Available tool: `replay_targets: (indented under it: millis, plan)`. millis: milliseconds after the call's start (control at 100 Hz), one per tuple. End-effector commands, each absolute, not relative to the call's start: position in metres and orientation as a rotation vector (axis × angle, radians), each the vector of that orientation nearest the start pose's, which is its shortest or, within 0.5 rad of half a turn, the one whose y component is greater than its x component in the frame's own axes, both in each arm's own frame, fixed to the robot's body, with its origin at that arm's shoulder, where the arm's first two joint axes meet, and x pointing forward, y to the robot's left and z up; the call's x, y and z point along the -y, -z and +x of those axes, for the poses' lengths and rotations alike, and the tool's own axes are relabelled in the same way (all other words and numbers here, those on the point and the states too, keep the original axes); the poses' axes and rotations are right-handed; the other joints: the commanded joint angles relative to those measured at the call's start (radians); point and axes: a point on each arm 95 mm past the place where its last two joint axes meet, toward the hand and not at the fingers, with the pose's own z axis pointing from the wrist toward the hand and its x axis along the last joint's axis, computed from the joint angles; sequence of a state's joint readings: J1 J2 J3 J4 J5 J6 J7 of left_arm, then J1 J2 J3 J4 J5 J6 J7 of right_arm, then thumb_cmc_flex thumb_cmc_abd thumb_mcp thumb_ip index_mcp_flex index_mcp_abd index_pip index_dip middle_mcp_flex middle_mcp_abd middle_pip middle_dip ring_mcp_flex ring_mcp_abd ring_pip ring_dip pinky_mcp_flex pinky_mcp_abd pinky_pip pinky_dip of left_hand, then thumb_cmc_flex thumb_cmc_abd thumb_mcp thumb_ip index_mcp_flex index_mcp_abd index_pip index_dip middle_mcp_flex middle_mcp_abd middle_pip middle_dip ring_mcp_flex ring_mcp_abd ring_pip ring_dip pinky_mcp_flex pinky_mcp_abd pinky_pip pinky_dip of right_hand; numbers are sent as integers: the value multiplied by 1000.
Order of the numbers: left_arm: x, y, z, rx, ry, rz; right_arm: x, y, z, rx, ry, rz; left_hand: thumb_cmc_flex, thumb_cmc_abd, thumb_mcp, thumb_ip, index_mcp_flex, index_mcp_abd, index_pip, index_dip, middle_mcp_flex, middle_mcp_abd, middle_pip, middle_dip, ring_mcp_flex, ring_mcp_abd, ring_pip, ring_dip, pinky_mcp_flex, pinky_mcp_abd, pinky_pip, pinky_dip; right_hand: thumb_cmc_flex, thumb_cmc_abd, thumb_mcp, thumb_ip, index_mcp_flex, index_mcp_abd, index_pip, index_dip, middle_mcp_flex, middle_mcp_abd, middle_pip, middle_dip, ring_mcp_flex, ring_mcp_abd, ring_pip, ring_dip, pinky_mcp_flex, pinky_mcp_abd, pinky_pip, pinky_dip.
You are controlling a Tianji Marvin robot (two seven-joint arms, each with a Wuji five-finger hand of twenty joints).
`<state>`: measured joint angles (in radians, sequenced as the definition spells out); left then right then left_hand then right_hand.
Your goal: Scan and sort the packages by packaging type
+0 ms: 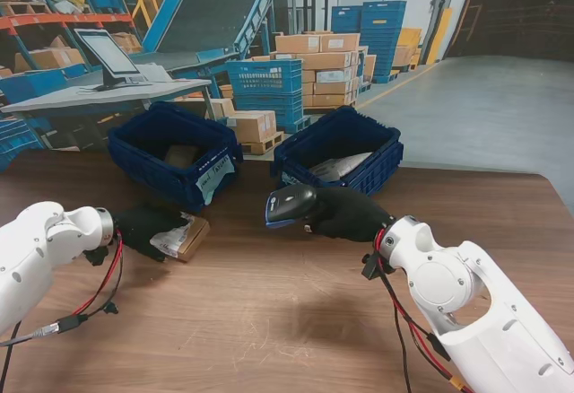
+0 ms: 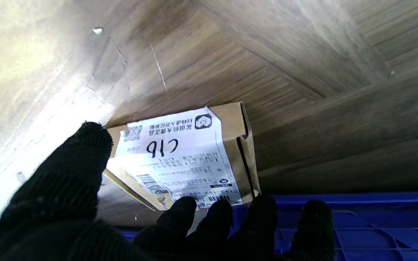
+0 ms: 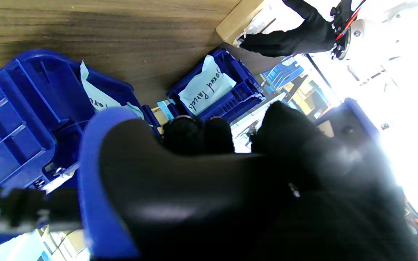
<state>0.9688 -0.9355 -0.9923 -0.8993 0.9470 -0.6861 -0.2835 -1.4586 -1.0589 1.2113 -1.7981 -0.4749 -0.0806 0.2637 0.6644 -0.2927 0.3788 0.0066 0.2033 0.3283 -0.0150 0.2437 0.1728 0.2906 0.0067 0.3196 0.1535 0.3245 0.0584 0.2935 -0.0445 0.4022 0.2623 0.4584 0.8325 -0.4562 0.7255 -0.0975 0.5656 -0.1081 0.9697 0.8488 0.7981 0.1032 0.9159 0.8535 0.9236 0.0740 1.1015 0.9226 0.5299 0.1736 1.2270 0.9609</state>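
**Box not yet held, scanner aimed at it**

Nearest me, both white arms rose from the bottom corners over the wooden bench (image 1: 269, 321). The left hand (image 1: 143, 229), gloved black, was open over a flat cardboard box (image 1: 186, 237) lying on the bench at my left; in the left wrist view its thumb (image 2: 74, 163) was at one edge and the fingertips (image 2: 180, 210) were at the opposite edge, the white label (image 2: 180, 159) with a handwritten mark facing up.

To the right, the right hand (image 1: 350, 215) was closed around a scanner (image 1: 289, 205), black with a blue rim, its head turned toward the box and held apart from it.

Farther off stood two blue crates side by side, close together. The left crate (image 1: 143, 128) sat just beyond the box and carried a paper tag (image 1: 215, 176); something brown lay inside. The right crate (image 1: 377, 169) held a pale bagged parcel (image 1: 339, 165). The scanner hung just before the right crate's near corner.

Beyond the bench were a monitor (image 1: 106, 54) on a grey desk, stacked cartons (image 1: 327, 65) and more blue crates.
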Motion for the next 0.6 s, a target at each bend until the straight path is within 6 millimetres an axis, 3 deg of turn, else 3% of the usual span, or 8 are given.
replay_targets:
  millis: [0, 590]
  plan:
    - [-132, 342, 499, -2289, 1143, -1070, -48, 227, 408, -1558, -1977, 1418, 15, 22, -25, -13, 24, -40, 22, 15, -8, -15, 25, 10, -23, -25, 21, 4, -14, -1, 1, -11, 108, 87, 86, -9, 65, -64, 25, 15, 13, 24, -7, 6, 2, 4, 3, -3, 0, 1, 6, 8]
    - [-131, 323, 501, -2192, 1257, -1050, -54, 222, 409, -1558, -1978, 1401, 16, 36, -41, -11, 44, -42, 32, 18, 24, -16, 32, 15, -1, -20, 30, 8, 3, 4, 8, -9, 107, 87, 85, -8, 66, -64, 26, 15, 13, 25, -6, 6, 3, 5, 3, -3, 2, 0, 7, 7]
